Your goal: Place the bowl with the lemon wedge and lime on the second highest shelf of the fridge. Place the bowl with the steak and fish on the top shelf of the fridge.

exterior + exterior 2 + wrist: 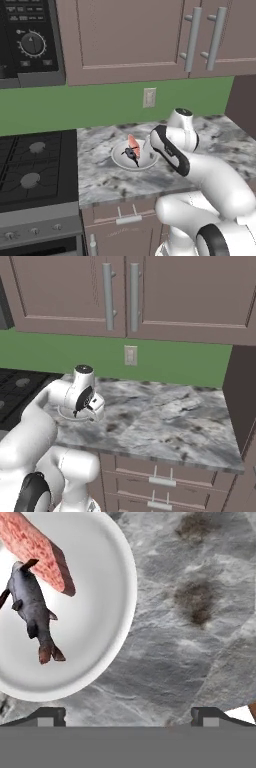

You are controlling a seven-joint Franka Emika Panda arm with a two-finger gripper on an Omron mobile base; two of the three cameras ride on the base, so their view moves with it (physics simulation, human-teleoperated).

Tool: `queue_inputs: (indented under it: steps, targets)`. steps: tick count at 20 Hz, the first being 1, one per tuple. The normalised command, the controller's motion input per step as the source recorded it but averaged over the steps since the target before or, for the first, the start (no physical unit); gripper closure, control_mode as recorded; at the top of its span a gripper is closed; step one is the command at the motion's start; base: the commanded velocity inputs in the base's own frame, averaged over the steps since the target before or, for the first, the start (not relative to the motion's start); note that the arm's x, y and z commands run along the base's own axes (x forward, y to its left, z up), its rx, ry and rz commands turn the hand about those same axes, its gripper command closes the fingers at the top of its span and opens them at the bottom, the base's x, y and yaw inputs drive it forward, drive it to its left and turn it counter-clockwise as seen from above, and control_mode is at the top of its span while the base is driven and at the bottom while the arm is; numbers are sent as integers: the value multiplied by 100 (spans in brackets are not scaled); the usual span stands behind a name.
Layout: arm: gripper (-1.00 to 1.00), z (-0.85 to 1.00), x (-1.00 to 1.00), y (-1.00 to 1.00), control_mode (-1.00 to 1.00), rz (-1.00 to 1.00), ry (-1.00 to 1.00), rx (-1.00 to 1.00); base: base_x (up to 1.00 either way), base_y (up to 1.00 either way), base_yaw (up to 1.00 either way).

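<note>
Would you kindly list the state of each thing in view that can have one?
End effector: open, empty, above the counter.
Bowl: upright on the counter, not held.
Steak: in the bowl.
Fish: in the bowl.
Upper cabinet doors: closed.

Glossy white arm (210,175), black joints

Left base view: behind my left, facing counter (100,172) and stove (35,167)
Right base view: behind my right, same counter
Hand view: close above bowl (107,612), looking down
</note>
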Motion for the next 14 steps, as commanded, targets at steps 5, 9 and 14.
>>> queue_inputs:
  steps: [5,9,14]
  targets:
    - [-100,-32,2,0,-100,9,0,0,0,0,0]
    - [-100,-20,10,0,-100,4,0,0,0,0,0]
    - [-100,-24,13,2,-100,0,0,0,0,0,0]
